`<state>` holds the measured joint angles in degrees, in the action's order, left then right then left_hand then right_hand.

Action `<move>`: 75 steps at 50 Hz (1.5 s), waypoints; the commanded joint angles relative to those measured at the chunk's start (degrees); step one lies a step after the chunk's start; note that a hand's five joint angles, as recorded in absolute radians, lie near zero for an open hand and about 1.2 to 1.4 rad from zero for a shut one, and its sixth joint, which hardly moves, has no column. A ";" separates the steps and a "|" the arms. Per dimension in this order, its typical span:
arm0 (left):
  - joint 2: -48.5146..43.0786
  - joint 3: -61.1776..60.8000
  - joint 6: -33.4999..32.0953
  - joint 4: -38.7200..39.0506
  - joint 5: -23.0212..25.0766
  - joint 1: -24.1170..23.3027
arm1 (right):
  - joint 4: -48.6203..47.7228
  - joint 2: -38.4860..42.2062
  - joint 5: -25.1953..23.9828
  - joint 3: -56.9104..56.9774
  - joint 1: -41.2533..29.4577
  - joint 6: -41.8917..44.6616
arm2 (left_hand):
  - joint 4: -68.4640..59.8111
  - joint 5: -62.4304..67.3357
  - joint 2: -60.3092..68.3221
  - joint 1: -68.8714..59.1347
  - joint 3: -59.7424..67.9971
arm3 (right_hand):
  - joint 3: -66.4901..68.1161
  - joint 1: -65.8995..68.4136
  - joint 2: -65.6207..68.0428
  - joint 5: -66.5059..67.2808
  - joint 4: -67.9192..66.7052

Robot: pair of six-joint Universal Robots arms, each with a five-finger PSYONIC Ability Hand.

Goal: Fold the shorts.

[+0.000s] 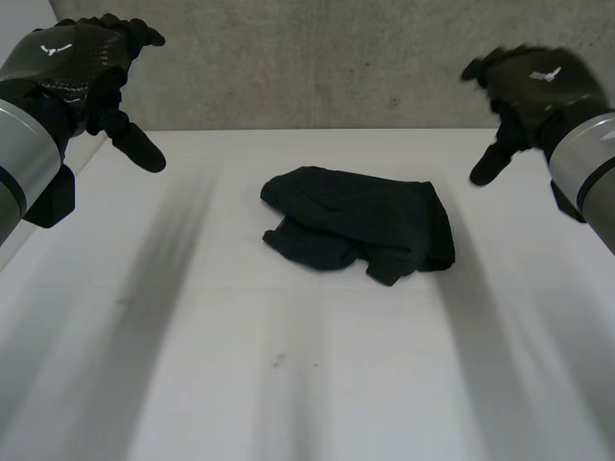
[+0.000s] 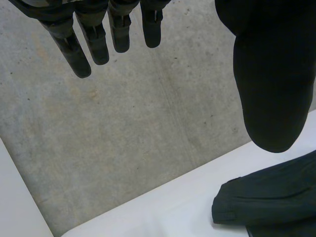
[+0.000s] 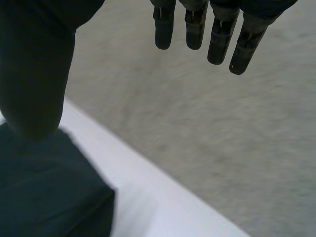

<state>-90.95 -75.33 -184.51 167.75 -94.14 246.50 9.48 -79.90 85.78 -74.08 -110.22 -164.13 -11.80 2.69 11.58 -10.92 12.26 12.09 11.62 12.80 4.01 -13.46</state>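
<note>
Both of our hands are up over the counter (image 1: 288, 384), left hand (image 1: 72, 58) and right hand (image 1: 538, 82), fingers (image 2: 81, 59) straight, holding nothing. The shorts (image 1: 360, 226) lie bunched in the middle between them, so we think each hand can reach a side.

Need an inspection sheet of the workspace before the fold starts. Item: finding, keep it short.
Surface: white table, one small dark speck on the robot's side of the cloth.
Job's things: dark shorts, a rumpled heap mid-table, not neatly folded.
Clutter: nothing seen.
Hands: left hand and right hand both open, fingers straight, raised either side of the shorts, touching nothing.
Cables: nothing seen.
Surroundings: grey concrete beyond the table's far edge.
</note>
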 commanded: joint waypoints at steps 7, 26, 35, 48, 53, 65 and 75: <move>-2.03 -0.25 -0.06 0.12 0.10 -0.06 | -4.36 27.75 -8.88 13.77 -0.79 -5.58 | 1.25 -2.14 -1.03 0.37 -1.71 | -2.09 -1.62 -2.80 -4.01 3.46; -15.46 -4.99 -1.29 16.53 3.52 -1.81 | -8.16 18.21 -5.01 7.56 -6.50 -5.76 | 1.42 -2.31 -1.20 0.54 -1.88 | 67.91 68.38 67.20 65.99 -66.54; -26.72 -5.44 -2.08 20.69 8.71 -1.99 | -9.04 8.10 -5.62 -4.13 -9.75 -5.76 | 1.59 -2.47 -1.37 0.71 -2.04 | 67.91 68.38 67.20 65.99 -66.54; -33.85 -4.21 -3.31 21.83 9.51 -5.77 | -10.18 2.99 -6.24 -8.89 -10.63 -5.68 | 0.41 -1.30 -0.19 -0.47 -0.87 | 67.91 68.38 67.20 65.99 -66.54; -33.76 -4.30 -3.75 22.36 8.81 -7.00 | -9.83 3.08 -6.68 -9.42 -10.72 -6.29 | -1.09 0.21 1.31 -1.97 0.64 | 67.91 68.38 67.20 65.99 -66.54; -39.56 -0.34 -3.75 26.67 5.47 -6.91 | -7.29 -2.71 -7.56 -11.26 -12.65 -7.52 | -37.36 36.48 37.58 -38.24 36.90 | 67.91 68.38 67.20 65.99 -66.54; -38.42 -0.34 -3.40 29.74 -4.90 -2.44 | -6.05 -6.23 -9.14 -14.51 -12.57 -10.25 | -68.20 67.31 68.42 -69.08 67.74 | 38.68 39.15 37.97 36.77 -37.32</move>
<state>-130.51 -75.25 -188.25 195.96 -92.64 240.14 2.59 -84.26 77.98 -86.50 -122.88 -172.97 -68.17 55.19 68.13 -63.95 67.52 46.42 39.80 45.70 36.75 -46.62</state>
